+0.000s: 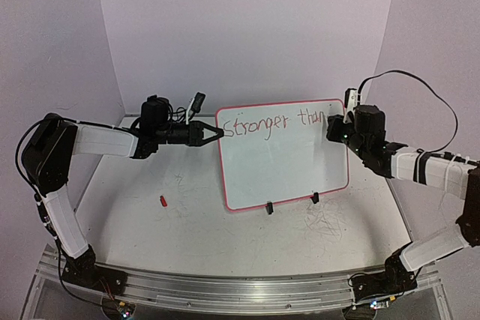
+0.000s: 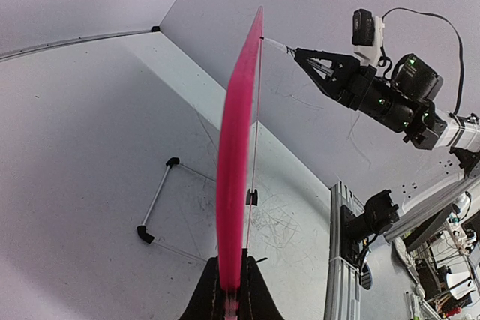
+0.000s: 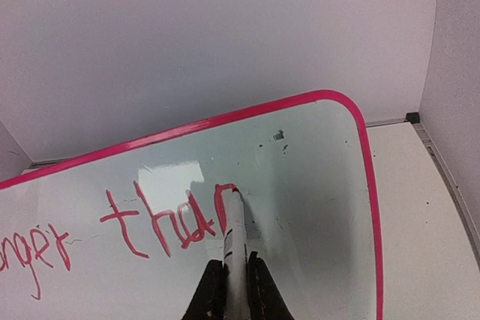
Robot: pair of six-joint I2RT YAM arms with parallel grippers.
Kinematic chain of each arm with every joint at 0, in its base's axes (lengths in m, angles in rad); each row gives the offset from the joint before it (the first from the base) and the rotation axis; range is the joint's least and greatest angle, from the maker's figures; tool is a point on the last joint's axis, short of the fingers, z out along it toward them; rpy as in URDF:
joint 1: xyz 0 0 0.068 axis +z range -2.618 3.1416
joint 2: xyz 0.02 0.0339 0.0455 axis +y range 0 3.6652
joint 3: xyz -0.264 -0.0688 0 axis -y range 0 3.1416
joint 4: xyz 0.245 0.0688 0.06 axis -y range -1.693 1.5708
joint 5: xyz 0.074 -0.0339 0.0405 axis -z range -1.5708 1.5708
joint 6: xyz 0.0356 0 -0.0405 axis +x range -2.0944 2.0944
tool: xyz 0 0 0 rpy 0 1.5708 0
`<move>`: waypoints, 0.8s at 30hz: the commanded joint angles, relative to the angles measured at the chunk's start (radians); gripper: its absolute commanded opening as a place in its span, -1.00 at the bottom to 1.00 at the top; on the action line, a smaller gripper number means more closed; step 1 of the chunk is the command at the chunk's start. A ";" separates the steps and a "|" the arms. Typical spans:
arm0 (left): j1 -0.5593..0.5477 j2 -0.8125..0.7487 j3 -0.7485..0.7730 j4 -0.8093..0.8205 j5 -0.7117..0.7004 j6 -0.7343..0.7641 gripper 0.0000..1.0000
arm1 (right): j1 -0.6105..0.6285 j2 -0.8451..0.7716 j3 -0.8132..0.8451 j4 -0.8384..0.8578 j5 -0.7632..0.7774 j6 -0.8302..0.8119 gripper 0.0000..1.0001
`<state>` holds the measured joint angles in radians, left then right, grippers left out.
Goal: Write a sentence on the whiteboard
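We see the whiteboard (image 1: 285, 177) standing propped, its upper left edge clamped by our left gripper (image 1: 215, 133). Our right gripper (image 3: 234, 271) grips a marker (image 3: 234, 230), tip touching "than" in the sentence (image 1: 274, 124); bare whiteboard lies below.

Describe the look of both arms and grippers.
The left arm and right arm have white links and black joints. The left gripper and right gripper are black, with tapering fingers. A thin black cable loops over the right arm.
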<state>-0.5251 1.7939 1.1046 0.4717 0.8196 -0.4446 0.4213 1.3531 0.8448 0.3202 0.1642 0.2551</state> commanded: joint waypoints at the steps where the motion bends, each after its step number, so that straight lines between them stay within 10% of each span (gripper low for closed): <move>1: -0.024 -0.010 0.008 -0.001 0.024 0.029 -1.00 | -0.002 -0.045 -0.050 -0.034 -0.019 0.023 -1.00; 24: -0.024 -0.010 0.010 -0.002 0.013 0.028 -1.00 | 0.004 -0.347 -0.098 -0.202 -0.049 0.016 -1.00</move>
<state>-0.5257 1.7939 1.1048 0.4719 0.8188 -0.4438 0.4213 1.0958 0.7892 0.1933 0.1139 0.2667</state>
